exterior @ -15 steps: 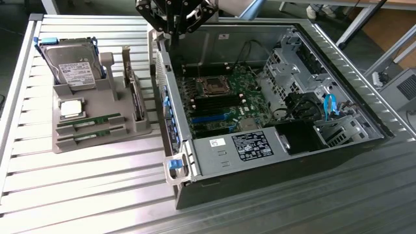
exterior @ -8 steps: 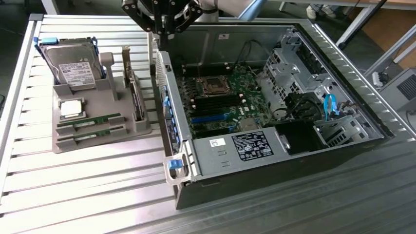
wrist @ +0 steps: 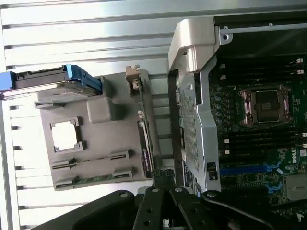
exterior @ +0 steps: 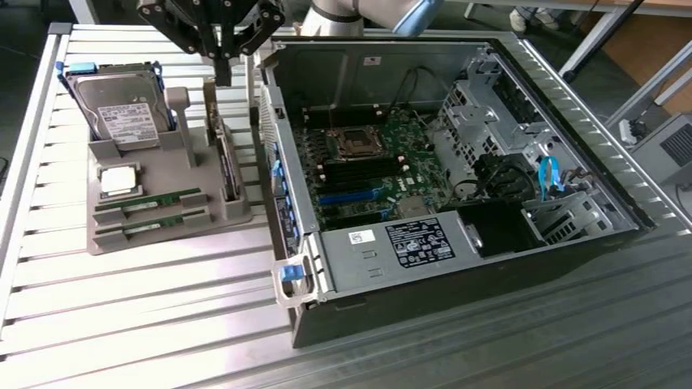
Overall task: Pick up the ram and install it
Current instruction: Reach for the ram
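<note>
- Broadly, a slatted metal tabletop (exterior: 130, 308) carried everything in the scene.
- An open computer case (exterior: 368, 73) lay on its side toward the exterior view's right, with its green motherboard (exterior: 373, 174) exposed and the processor socket bare.
- A grey holder (exterior: 178, 182) sat just beside the case, on the exterior view's left.
- A silver hard drive (exterior: 125, 105) with a white label stood propped at the holder's far end.
- The end effector (exterior: 222, 77) hung above the holder's far edge, close to the case's wall. Its fingers were pressed fully together, and nothing could be seen held between them.
- Two ram sticks (exterior: 148, 202) stood on edge in parallel grooves at the holder's near end, one beside the other, well apart from the end effector.
- A square silver processor chip (exterior: 119, 180) rested in its recess between the hard drive and the ram sticks.
</note>
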Tool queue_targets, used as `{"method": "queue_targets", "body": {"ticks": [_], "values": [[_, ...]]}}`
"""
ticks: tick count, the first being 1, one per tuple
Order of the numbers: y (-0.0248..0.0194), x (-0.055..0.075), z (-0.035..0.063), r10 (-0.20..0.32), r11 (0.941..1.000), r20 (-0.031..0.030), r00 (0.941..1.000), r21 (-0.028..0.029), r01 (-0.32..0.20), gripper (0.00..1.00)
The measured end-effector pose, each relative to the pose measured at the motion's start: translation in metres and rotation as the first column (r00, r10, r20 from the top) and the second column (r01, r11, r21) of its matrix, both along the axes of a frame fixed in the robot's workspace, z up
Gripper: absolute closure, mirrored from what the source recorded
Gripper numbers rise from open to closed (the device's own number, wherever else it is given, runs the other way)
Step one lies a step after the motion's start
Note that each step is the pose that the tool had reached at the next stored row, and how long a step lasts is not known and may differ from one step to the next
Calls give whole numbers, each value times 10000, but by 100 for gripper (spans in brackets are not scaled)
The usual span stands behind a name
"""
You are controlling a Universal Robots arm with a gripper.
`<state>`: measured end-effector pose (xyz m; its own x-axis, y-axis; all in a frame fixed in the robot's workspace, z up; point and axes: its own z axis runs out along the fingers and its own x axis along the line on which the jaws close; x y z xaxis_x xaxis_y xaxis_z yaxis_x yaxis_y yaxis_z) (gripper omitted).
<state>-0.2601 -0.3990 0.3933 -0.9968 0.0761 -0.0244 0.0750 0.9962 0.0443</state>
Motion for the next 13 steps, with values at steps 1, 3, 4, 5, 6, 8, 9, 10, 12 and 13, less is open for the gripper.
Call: {"method": "queue_targets", "body": {"ticks": [1,3,4,5,6,8,9,10,12,13], "values": [[0,-80,0,-2,10000,0,10000,0,2,91],[0,-226,0,0,10000,0,10000,0,0,91],[0,-284,0,-2,10000,0,10000,0,2,91],[0,-378,-1,-1,10000,1,10000,1,1,91],[0,-422,0,-1,10000,0,10000,0,1,91],[0,-550,-1,-2,10000,1,10000,1,2,91],[0,-584,-1,-2,10000,1,10000,1,2,91],[0,-626,0,-1,10000,0,10000,0,1,91],[0,-667,-1,-1,10000,0,10000,0,1,91],[0,-691,-1,-1,10000,0,10000,0,1,91]]}}
